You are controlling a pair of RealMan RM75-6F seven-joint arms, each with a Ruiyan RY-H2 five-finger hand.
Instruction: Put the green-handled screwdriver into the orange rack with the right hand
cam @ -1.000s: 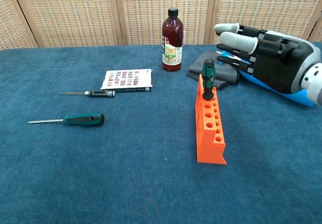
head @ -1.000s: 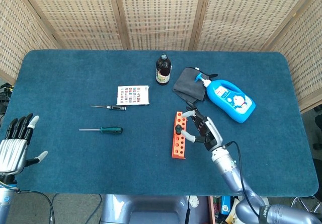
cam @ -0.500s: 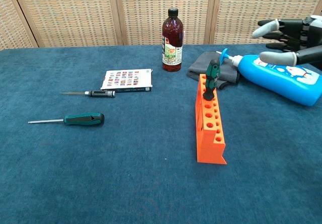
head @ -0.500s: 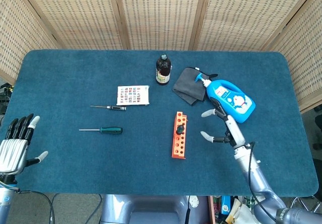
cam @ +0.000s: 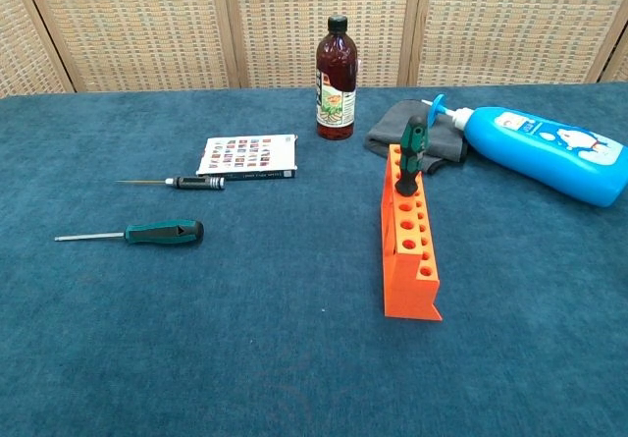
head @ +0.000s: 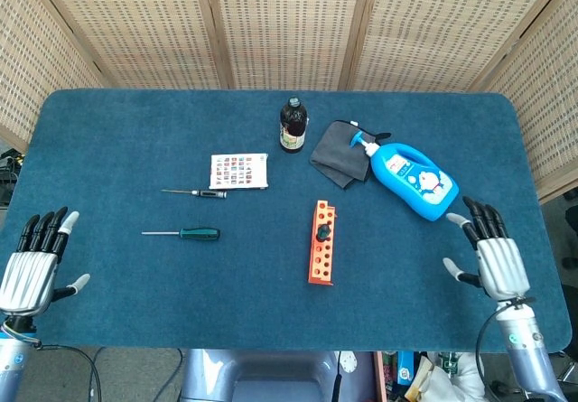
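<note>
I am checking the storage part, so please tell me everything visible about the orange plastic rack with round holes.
The orange plastic rack with round holes is a long narrow block, seemingly moulded plastic, with holes in rows along its top. It stands on the blue cloth-covered table, near the middle, its length running front to back. A green-and-black-handled screwdriver stands upright in a hole near its far end; the other holes look empty. No hand touches it.

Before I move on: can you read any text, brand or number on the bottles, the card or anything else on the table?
None is readable.
Brown bottle: label with print, too small to read.
Blue bottle: a cartoon figure and small print, blurred.
Card: a grid of small coloured pictures, no legible words.
Orange rack and the screwdrivers: no markings visible.
</note>
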